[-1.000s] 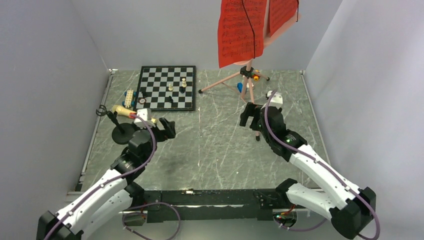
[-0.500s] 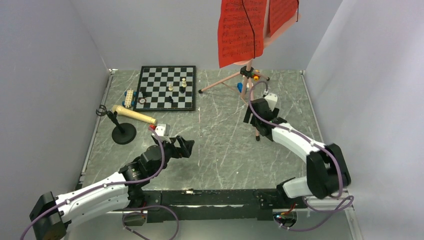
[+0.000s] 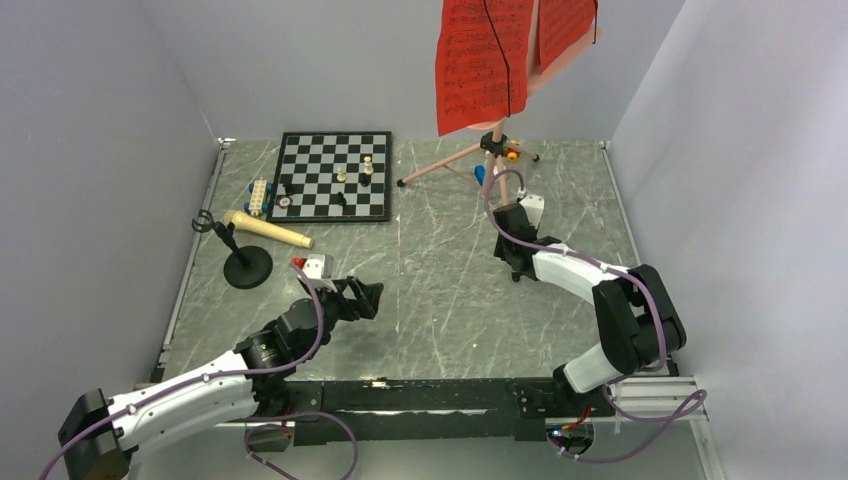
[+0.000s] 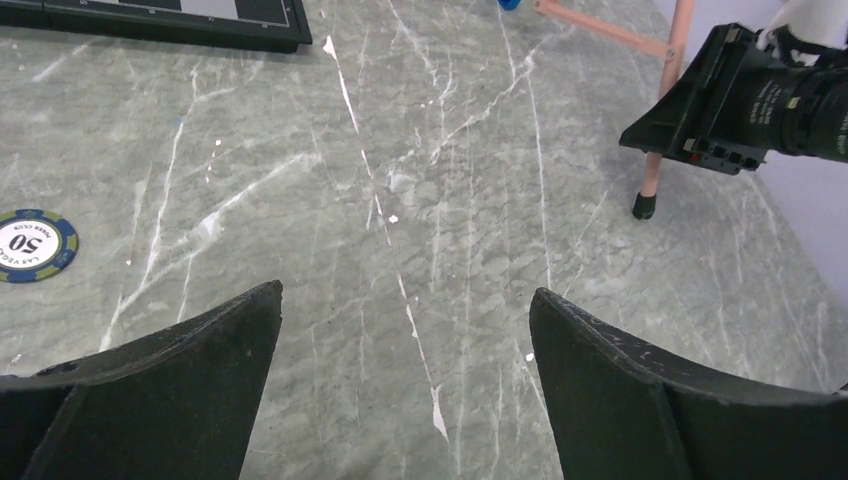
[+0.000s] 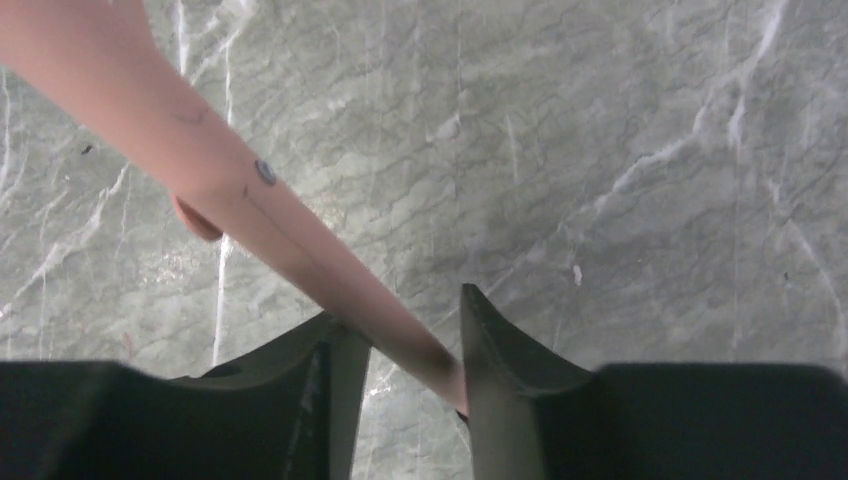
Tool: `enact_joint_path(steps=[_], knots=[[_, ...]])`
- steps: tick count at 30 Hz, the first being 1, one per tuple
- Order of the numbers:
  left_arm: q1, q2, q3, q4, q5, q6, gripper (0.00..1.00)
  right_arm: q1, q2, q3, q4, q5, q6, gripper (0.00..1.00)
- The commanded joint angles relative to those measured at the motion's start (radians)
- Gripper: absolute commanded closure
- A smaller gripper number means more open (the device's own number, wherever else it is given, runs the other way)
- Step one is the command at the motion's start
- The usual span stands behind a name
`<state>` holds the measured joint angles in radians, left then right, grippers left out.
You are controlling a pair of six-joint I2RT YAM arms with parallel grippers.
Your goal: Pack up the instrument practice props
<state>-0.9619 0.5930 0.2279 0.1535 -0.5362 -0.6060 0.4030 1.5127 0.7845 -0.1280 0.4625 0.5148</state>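
The pink music stand (image 3: pixel 497 165) stands at the back right on tripod legs, with red sheet-music pages (image 3: pixel 482 65) on its desk. My right gripper (image 3: pixel 512 262) is down at its front leg (image 5: pixel 250 200), which runs slantwise between the fingers of this gripper (image 5: pixel 405 320) and touches both. The cream microphone (image 3: pixel 265 231) lies on the table behind its black round-base stand (image 3: pixel 247 268) at the left. My left gripper (image 3: pixel 368 298) hovers open over bare table near the middle, fingers of that gripper (image 4: pixel 405 300) wide apart with nothing between them.
A chessboard (image 3: pixel 300 195) with a few pieces lies at the back left, toy bricks (image 3: pixel 260 195) beside it. Small blue and orange pieces (image 3: pixel 480 173) sit under the tripod. A poker chip (image 4: pixel 33 245) lies on the marble left of my left gripper. Grey walls enclose the table.
My left arm has drawn back from the microphone toward the near middle. My right gripper dropped to the tripod's front leg and its fingers closed in on it.
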Motion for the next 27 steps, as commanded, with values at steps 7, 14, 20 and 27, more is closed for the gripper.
enact_joint_path(steps=[7, 14, 20, 27], knots=[[-0.035, 0.097, 0.022, 0.060, -0.020, 0.013, 0.04, 0.067, -0.076, -0.065, 0.049, 0.014, 0.001, 0.84], [-0.038, 0.106, 0.031, 0.044, -0.031, 0.011, 0.03, 0.164, -0.114, -0.088, 0.001, 0.029, 0.033, 1.00], [-0.040, 0.115, 0.034, 0.044, -0.037, 0.002, 0.03, 0.262, -0.139, -0.089, -0.043, 0.036, 0.116, 1.00], [-0.040, 0.146, 0.036, 0.045, -0.040, -0.022, 0.01, 0.402, -0.101, -0.064, -0.088, 0.042, 0.254, 1.00]])
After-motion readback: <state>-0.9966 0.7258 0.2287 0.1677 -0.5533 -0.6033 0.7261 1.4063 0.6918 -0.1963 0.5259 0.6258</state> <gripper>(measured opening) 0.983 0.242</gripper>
